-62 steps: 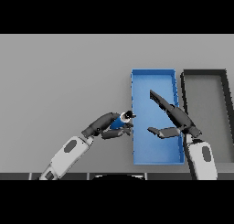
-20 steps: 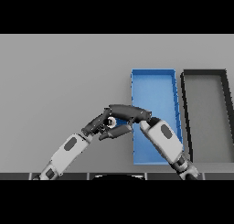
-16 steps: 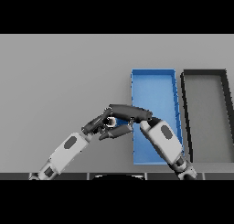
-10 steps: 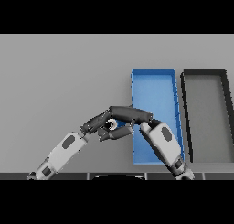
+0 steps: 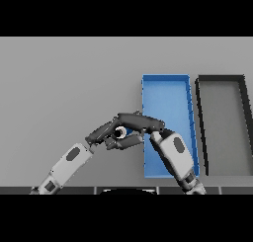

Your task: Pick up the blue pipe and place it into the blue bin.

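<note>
Holding the blue pipe just left of the blue bin.
You are seeing both hands meeting: left hand fingers curling round it, right hand fingers lying straight over it; its open end is facing you, its long axis hidden.

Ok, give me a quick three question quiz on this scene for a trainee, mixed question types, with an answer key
1. True or false: the blue pipe already lies inside the blue bin.
2. Multiple choice: where does the dark bin stand relative to the blue bin? A) on its left B) on its right C) stacked on top of it
3. Fill in: the left robot hand and the right robot hand meet just ___ of the blue bin's left wall.

Key: 1 false, the pipe is held between the hands, outside the bin; 2 B; 3 left.
</note>
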